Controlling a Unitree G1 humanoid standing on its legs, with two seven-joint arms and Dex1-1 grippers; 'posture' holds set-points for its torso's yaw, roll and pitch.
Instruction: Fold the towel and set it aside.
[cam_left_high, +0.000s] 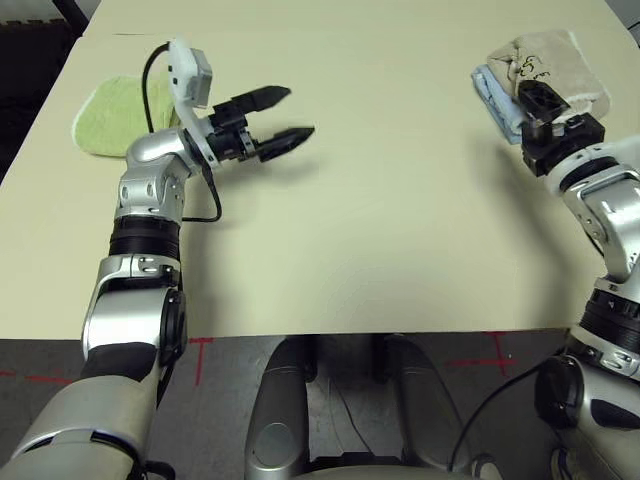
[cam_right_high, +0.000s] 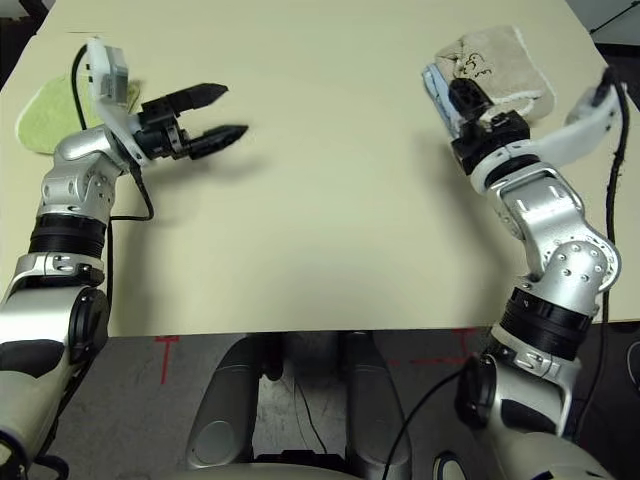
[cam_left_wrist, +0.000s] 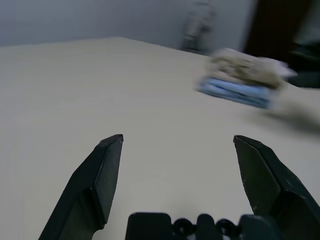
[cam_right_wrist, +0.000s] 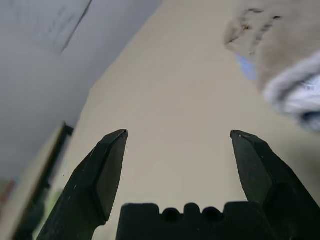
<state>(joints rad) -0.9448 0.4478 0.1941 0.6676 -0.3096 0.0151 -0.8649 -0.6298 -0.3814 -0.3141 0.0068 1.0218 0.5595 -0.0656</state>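
While both arms hang over opposite sides of the counter (cam_left_high: 380, 240), the right claw (cam_right_high: 470, 105) stands released, nothing between its fingers, touching or just short of the towel (cam_right_high: 495, 65). Towel: folded, at two o'clock, atop a light blue towel (cam_left_high: 497, 100), long axis toward one o'clock. Left claw (cam_left_high: 280, 120), released, well apart. Green towel (cam_left_high: 115, 115), at ten o'clock.
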